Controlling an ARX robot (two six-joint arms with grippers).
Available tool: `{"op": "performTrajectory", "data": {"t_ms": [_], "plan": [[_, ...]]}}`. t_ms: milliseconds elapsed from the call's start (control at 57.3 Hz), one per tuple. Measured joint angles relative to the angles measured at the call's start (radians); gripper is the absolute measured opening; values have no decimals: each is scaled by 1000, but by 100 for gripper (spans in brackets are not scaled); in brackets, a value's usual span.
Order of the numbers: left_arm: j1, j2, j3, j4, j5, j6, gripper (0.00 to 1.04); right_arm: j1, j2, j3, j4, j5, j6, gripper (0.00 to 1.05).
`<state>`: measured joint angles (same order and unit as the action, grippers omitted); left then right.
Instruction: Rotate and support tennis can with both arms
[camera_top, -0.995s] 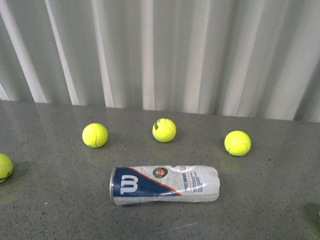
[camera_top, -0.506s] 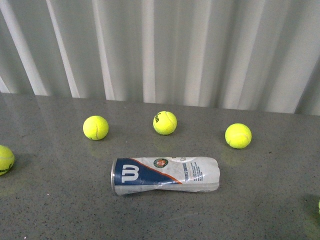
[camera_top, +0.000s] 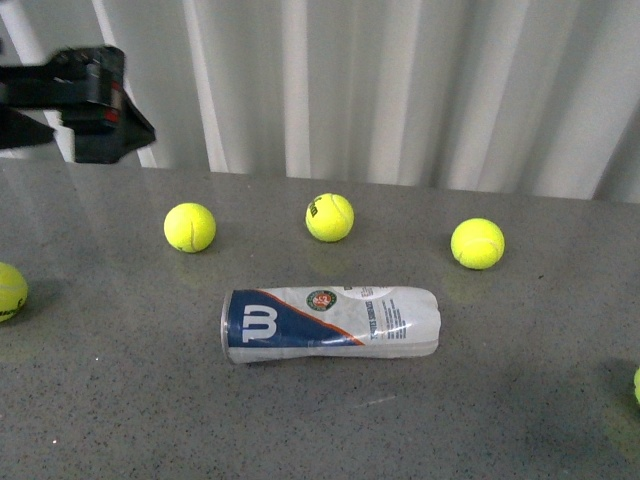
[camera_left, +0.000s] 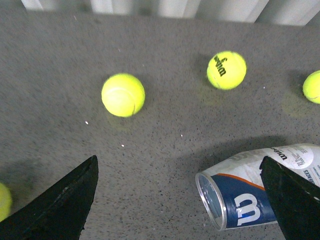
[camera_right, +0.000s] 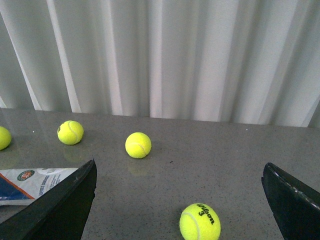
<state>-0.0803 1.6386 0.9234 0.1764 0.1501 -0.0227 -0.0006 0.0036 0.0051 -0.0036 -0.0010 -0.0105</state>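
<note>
**Open in front, balls behind**

The tennis can (camera_top: 330, 324) lies on its side in the middle of the worktop (camera_top: 320, 430), with bare surface along its near side and past both ends. Behind it, well apart, stand a left ball (camera_top: 190, 227), middle ball (camera_top: 329, 217) and right ball (camera_top: 477, 243), with gaps between them. A fourth ball (camera_top: 8, 291) sits at the left edge.

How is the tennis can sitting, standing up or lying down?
Lying down. The tennis can rests on its side on the grey table, its long body flat along the surface and its silver-rimmed end pointing sideways.
</note>
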Motion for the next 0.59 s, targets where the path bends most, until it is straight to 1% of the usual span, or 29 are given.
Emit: {"op": "performTrajectory", "data": {"t_ms": [87,209,419,593], "plan": [[0,124,65,-13,10,-37,98,0,0,0,0,0,0,98],[1,239,104,-13,23,-74,98,0,0,0,0,0,0,98],[-5,329,101,7,68,-117,98,0,0,0,0,0,0,98],[-23,353,65,47,140,-174,98,0,0,0,0,0,0,98]]}}
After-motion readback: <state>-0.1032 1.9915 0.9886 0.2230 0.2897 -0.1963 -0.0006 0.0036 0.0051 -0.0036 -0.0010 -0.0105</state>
